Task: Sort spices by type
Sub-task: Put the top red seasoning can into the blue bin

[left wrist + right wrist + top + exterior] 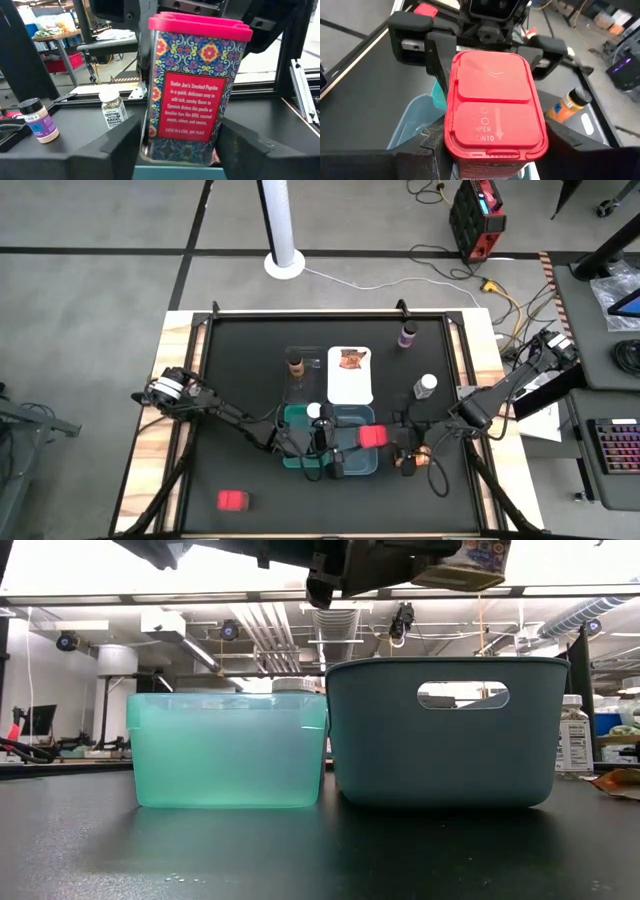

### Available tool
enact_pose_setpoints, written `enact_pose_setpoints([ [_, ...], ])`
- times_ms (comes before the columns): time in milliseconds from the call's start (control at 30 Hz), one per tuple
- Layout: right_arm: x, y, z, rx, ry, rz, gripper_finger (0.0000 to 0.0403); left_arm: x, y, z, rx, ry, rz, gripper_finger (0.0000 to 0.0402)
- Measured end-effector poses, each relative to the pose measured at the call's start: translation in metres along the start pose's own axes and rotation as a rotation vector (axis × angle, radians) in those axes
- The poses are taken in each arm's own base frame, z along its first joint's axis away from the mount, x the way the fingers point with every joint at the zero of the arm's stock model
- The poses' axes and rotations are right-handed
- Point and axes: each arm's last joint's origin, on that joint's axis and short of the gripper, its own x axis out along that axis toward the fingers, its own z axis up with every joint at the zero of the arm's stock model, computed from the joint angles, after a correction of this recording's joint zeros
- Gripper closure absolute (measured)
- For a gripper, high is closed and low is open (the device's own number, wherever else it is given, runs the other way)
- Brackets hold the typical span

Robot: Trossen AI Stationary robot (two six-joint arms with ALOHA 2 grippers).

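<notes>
A red-lidded box with a patterned body (372,437) hangs upright above the grey-blue tray (352,465). My left gripper (180,147) and my right gripper (495,162) are both shut on it. A second red box (232,500) lies on the table near the front left. One white-capped jar (314,411) stands in the teal tray (293,420), and another (426,385) stands on the table. The purple bottle (407,335) stands at the far edge. The brown-capped bottle (295,365) is in the clear tray. One orange-red packet (350,360) lies in the white tray, and another (410,461) lies under the right arm. My left gripper pinches the box's lower body (150,145) between its two fingers, coming level from the table's left. The box stands upright in the hold, clear of the tray. My right gripper pinches the box just below its red lid (452,145), one finger on each side. It slants down from the table's right.
Four trays sit together mid-table: teal and grey-blue in front, clear (303,375) and white (351,390) behind. In the low view the teal tray (228,750) and the grey-blue tray (445,740) fill the foreground. Bare black table lies at the front left and along the far side.
</notes>
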Motion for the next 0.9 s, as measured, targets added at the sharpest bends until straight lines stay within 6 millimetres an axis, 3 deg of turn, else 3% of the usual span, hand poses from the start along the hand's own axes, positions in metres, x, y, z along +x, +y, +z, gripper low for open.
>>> enact_pose_setpoints([
  [233, -0.005, -0.003, 0.002, 0.035, 0.028, 0.010, 0.0206, -0.006, -0.001, 0.009, 0.084, 0.006, -0.008, 0.0115],
  [467, -0.001, -0.011, -0.014, 0.110, 0.042, -0.024, 0.0206, -0.034, 0.000, 0.042, 0.180, 0.050, 0.089, 0.0106],
  [900, 0.062, -0.028, -0.058, 0.237, 0.072, -0.075, 0.0206, -0.077, 0.010, 0.096, 0.269, -0.012, 0.231, 0.0115],
])
